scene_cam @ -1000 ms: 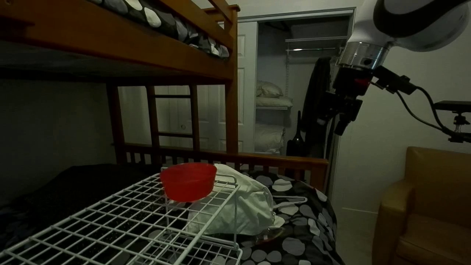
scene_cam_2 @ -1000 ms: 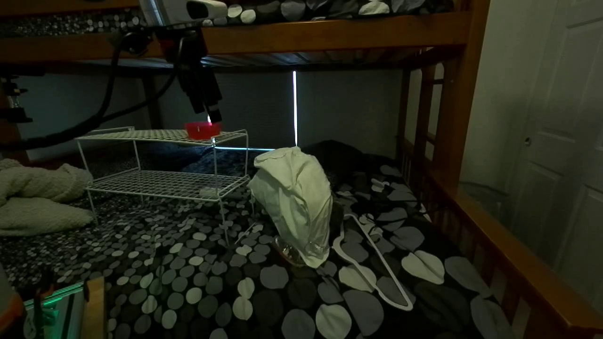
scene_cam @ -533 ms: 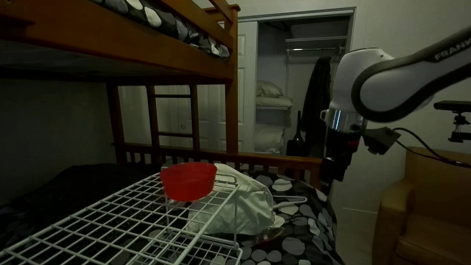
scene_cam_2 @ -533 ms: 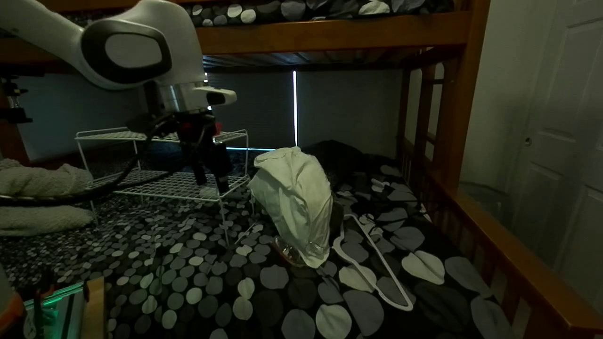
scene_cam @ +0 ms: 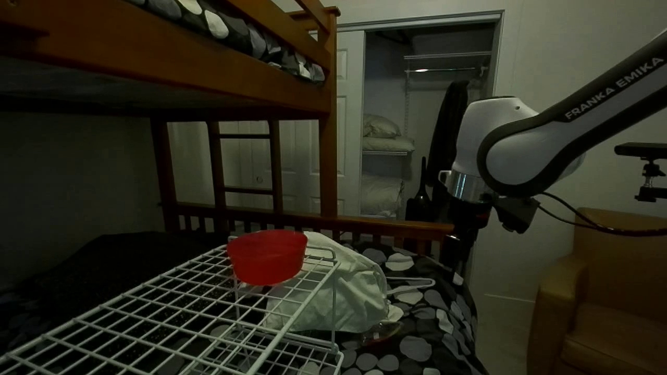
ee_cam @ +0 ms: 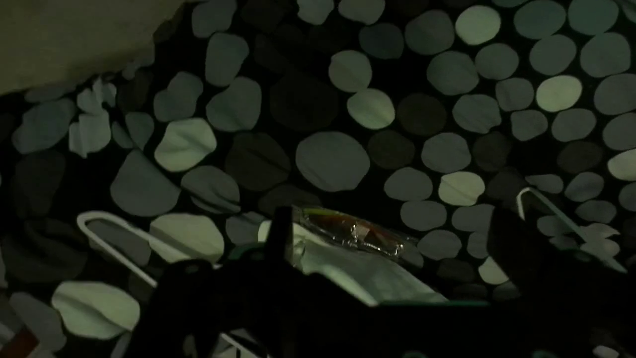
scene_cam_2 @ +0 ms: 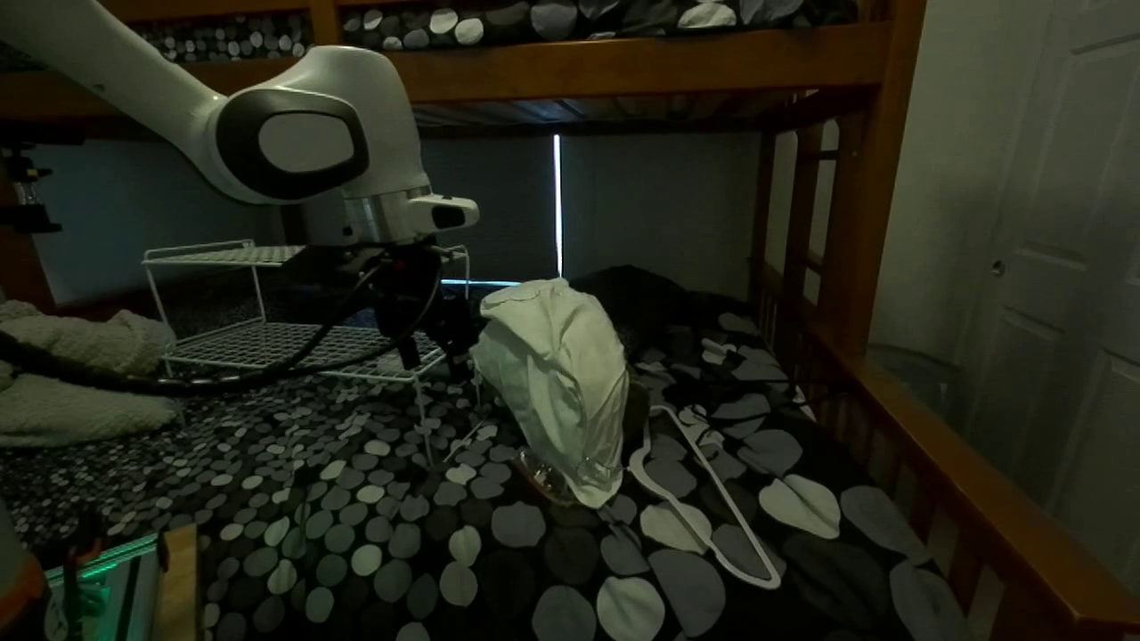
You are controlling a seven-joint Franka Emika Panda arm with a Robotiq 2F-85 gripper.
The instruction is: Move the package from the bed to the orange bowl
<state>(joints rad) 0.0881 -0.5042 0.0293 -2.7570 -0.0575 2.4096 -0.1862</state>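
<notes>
The package, a small shiny clear packet with brown-orange contents, lies on the dotted bed (scene_cam_2: 374, 561) against the lower edge of a white cloth bundle. It shows in both exterior views (scene_cam: 383, 332) (scene_cam_2: 545, 476) and in the wrist view (ee_cam: 353, 232). The red-orange bowl (scene_cam: 267, 258) stands upright on the wire rack's top shelf; in an exterior view the arm hides it. My gripper (scene_cam_2: 435, 363) hangs fingers down beside the bundle, above the bed. In the wrist view the gripper (ee_cam: 390, 219) is open, its fingers wide apart; the packet shows beyond and between them, apparently not held.
The white cloth bundle (scene_cam_2: 561, 383) stands beside the gripper. The white wire rack (scene_cam: 294, 317) has two shelves and thin legs. A white hanger (scene_cam_2: 712, 512) lies by the bundle. The wooden footboard (scene_cam_2: 980, 507) edges the bed. The upper bunk (scene_cam_2: 641, 71) overhangs. An armchair (scene_cam: 599, 307) stands nearby.
The arm has come down from high up to near the bed and moved toward the white bundle. The packet, bowl and bundle have not moved.
</notes>
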